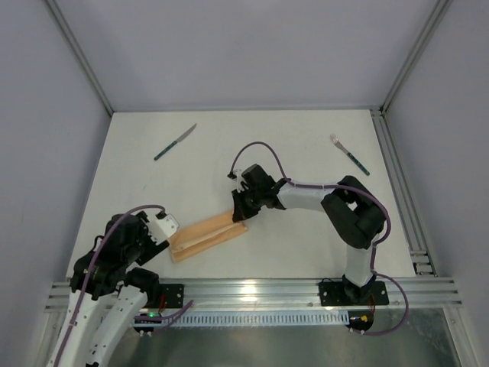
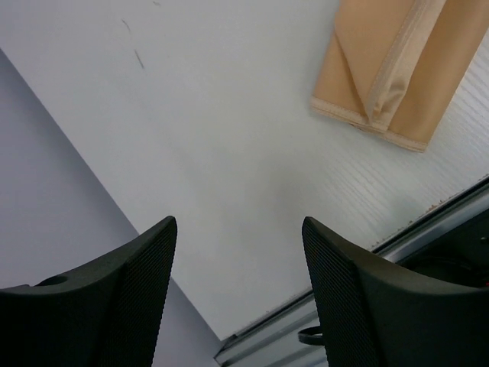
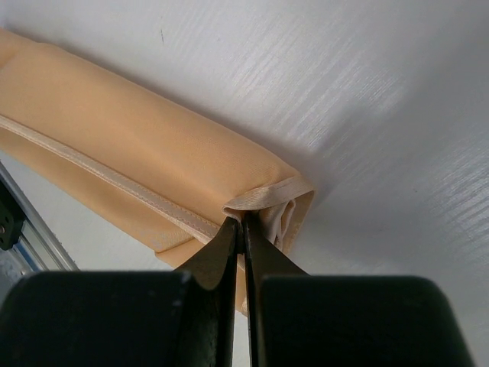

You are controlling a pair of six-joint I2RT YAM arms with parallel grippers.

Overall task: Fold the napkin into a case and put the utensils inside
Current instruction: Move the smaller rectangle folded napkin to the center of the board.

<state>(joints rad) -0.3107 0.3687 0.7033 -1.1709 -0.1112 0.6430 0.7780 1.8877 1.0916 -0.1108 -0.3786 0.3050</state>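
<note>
The folded napkin lies near the front of the surface; it looks soft, thin and slippery, best taken by its hem. The right gripper is clamped on that hem, and the left gripper has its jaws apart, empty.

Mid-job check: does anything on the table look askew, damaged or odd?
Nothing is spilled or damaged. The case lies slanted on the table, and the hem at its right end is puckered up where the right gripper pinches it. The knife and fork lie outside it, far apart at the back.
</note>
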